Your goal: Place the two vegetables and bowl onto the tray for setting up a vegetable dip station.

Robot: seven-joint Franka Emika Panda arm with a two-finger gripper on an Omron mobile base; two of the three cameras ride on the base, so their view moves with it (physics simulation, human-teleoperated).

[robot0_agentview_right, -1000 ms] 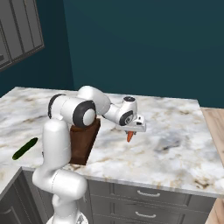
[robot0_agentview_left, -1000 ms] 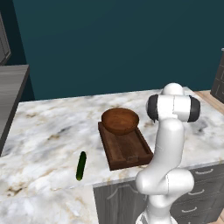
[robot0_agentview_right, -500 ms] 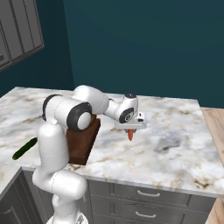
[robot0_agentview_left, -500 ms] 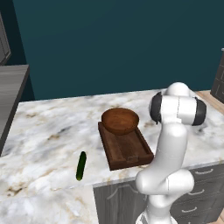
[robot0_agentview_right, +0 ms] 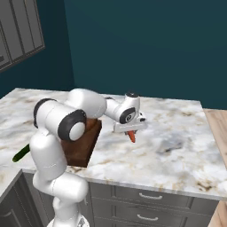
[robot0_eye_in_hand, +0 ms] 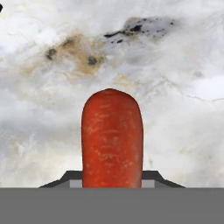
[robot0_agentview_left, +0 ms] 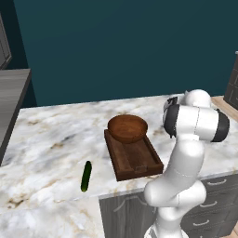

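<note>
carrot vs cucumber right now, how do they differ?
Colour: the carrot is red-orange, the cucumber dark green. State: the carrot hangs from the gripper above the marble counter, while the cucumber lies flat on the counter. Place: the carrot is out past the right side of the tray, the cucumber to the tray's left. Shared: both are slim vegetables, and neither is on the tray yet.

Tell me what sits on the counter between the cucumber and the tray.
Nothing: in the left base view, bare marble counter separates the cucumber from the tray.
</note>
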